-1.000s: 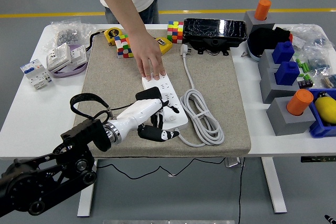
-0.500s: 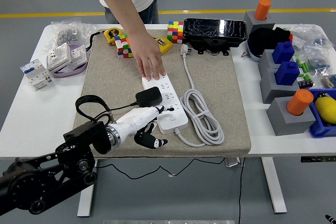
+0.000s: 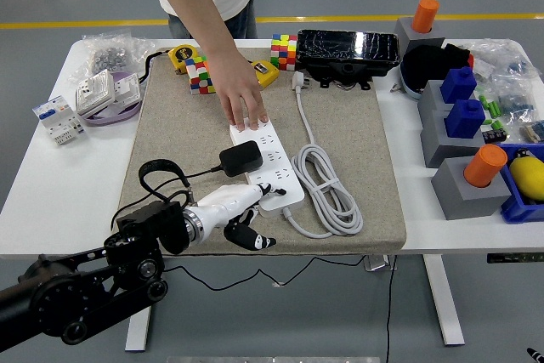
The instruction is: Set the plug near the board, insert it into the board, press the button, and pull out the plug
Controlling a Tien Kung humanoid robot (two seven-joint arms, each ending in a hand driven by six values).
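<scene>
A white power strip [image 3: 274, 152] lies on the grey mat [image 3: 174, 121]. A black plug adapter [image 3: 240, 157] sits on the strip's left side, and its black cable loops back toward my arm. My left hand [image 3: 248, 208] is just in front of the strip's near end. Its white fingers reach to the strip, and its lower fingers are curled under; it holds nothing. A person's hand [image 3: 241, 99] presses flat on the strip's far end. My right hand is out of view.
The strip's white cord [image 3: 327, 195] lies coiled to its right on the mat. Colour cubes [image 3: 284, 50] and a black box [image 3: 347, 47] sit at the back. Grey blocks with blue and orange pegs [image 3: 463, 121] stand on the right, and electrical parts [image 3: 106, 91] on the left.
My left hand has come off the black plug and drawn back toward the strip's near end. The plug stays on the strip. The person's hand has not moved.
</scene>
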